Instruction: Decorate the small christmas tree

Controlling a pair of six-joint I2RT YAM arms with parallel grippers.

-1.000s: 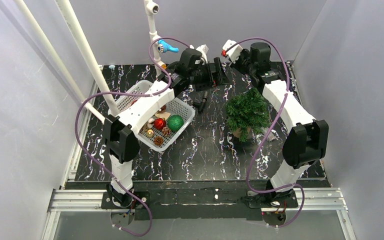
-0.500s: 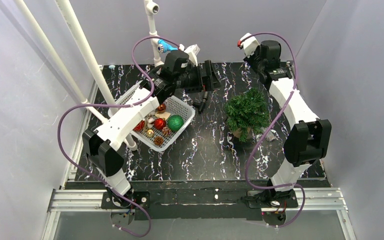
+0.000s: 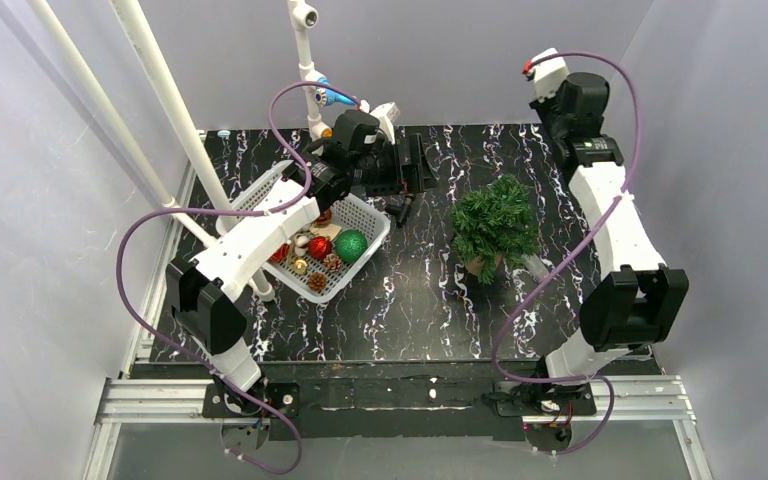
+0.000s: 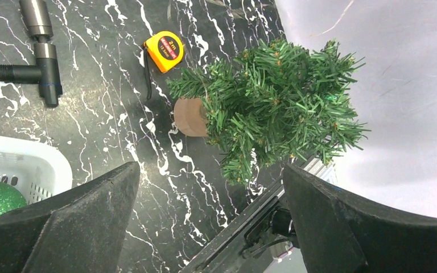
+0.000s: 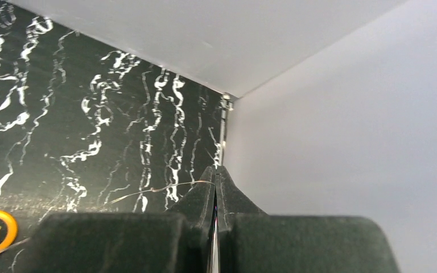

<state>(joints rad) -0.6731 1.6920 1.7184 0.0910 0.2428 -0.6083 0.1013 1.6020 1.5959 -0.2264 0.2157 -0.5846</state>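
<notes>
The small christmas tree (image 3: 495,225) stands upright on its brown base right of the table's middle, and it also shows in the left wrist view as the tree (image 4: 273,108). My left gripper (image 4: 210,170) hangs open and empty near the back of the table, left of the tree, by the white basket (image 3: 282,178). My right gripper (image 5: 215,170) is shut at the back right corner by the wall. A thin gold wire (image 5: 148,192) runs from its tips out over the table. The basket holds a green ball (image 3: 350,245), a red ball (image 3: 319,247) and pine cones.
A black metal T-piece (image 4: 40,62) lies beside the basket and a yellow tape measure (image 4: 164,51) behind the tree. White poles (image 3: 175,110) rise at the left and back. Grey walls enclose the table on three sides.
My right gripper swung away from the left gripper to the back right corner. The left arm drew back to the left and its jaws opened a little wider.
</notes>
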